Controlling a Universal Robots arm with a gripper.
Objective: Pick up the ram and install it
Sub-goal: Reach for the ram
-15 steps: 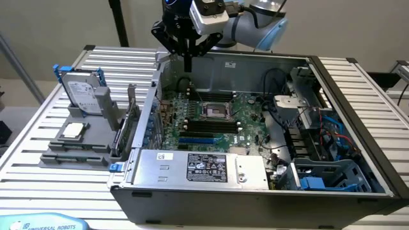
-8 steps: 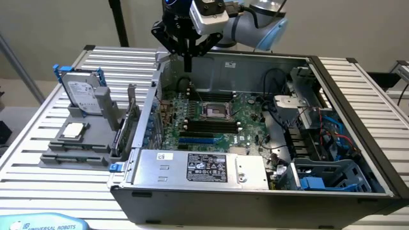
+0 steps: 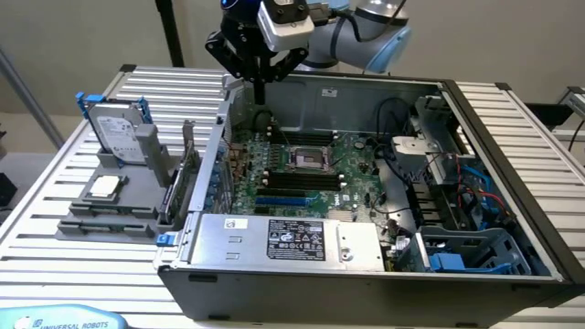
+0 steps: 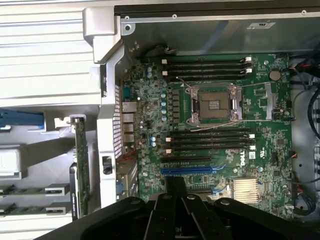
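Note:
My gripper [image 3: 260, 94] hangs shut above the back left corner of the open computer case [image 3: 302, 96], with nothing visible between its fingers. In the wrist view the shut fingers [image 4: 175, 192] point down at the motherboard [image 4: 260, 100], near the blue slot [image 4: 185, 170]. Black memory slots [image 4: 207, 140] lie beside the processor socket [image 4: 212, 105], and a further set [image 4: 205, 70] lies on its other side. In the exterior view these slots [image 3: 297, 179] sit mid-board, in front of the socket [image 3: 306, 161]. The ram is in the grey parts holder outside the case.
A grey parts holder [image 3: 137, 218] stands outside the case at the exterior view's left, carrying a hard drive [image 3: 119, 133], a square silver chip [image 3: 105, 185] and an upright green card [image 3: 181, 184]. The power supply [image 3: 292, 240] fills the case front. Cables and drive bays [image 3: 457, 199] crowd the right.

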